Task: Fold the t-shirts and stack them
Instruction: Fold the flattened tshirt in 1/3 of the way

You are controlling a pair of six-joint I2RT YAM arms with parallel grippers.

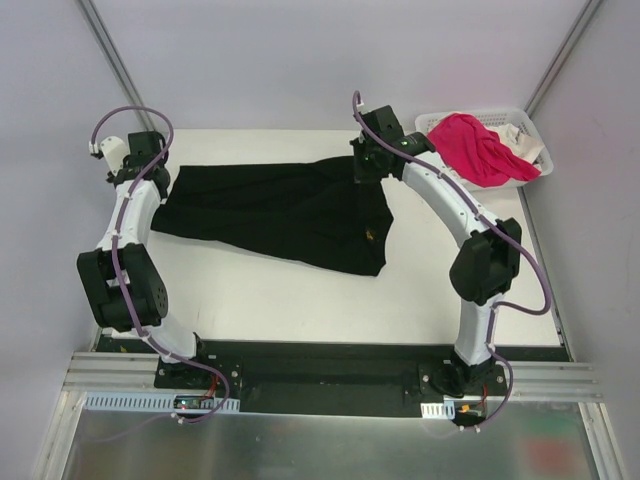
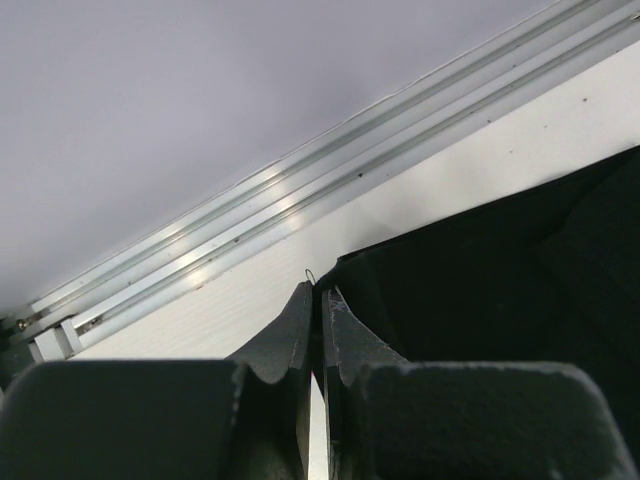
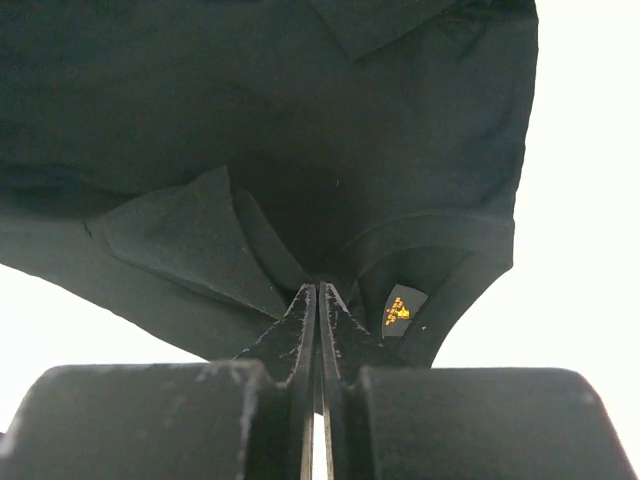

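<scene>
Left claw point(image 2: 318, 300) and right claw point(image 3: 318, 296) pinch the black t-shirt point(image 1: 280, 210).

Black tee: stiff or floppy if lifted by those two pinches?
Likely floppy: the black t-shirt lies in folds between the left gripper and right gripper. Probably light: fingertip pinches hold it. Its middle may drag on the table.

The black cloth t-shirt point(image 1: 280, 210) has a small orange logo tag point(image 3: 397, 312). Inside the white plastic lattice basket point(image 1: 490, 112) lie a bright pink cloth shirt point(image 1: 475, 150) and a white cloth shirt point(image 1: 515, 135).
</scene>
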